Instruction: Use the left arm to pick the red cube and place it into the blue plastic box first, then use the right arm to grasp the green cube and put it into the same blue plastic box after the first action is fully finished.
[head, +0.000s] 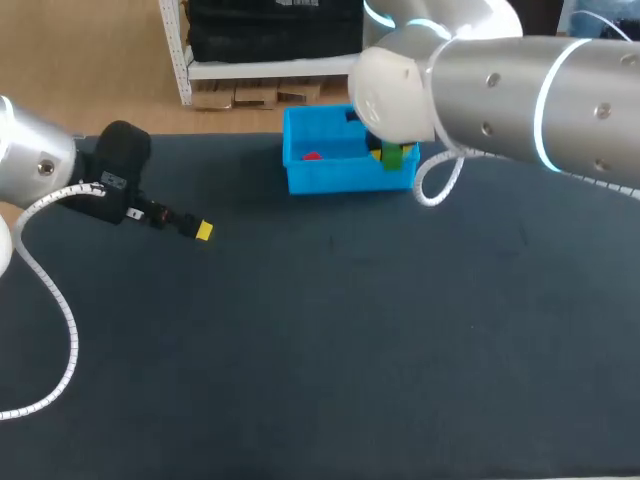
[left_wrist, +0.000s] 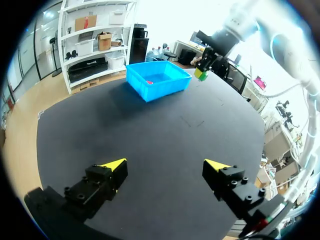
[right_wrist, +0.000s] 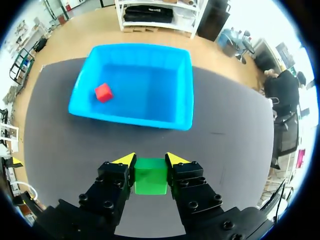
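Note:
The blue plastic box (head: 345, 180) stands at the table's far middle, with the red cube (head: 312, 156) lying inside near its left end. In the right wrist view the red cube (right_wrist: 103, 92) rests on the floor of the box (right_wrist: 130, 119). My right gripper (right_wrist: 150, 160) is shut on the green cube (right_wrist: 150, 175), both yellow tips pressing its sides. It holds the green cube (head: 393, 156) in the air by the box's right end. My left gripper (left_wrist: 165, 167) stands open and empty low over the mat at the left, far from the box (left_wrist: 165, 89).
The dark mat (head: 330, 330) covers the table. My right arm (head: 520, 90) crosses above the far right corner, and its white cable (head: 440, 185) hangs beside the box. The left arm's cable (head: 60, 310) loops over the near left of the mat.

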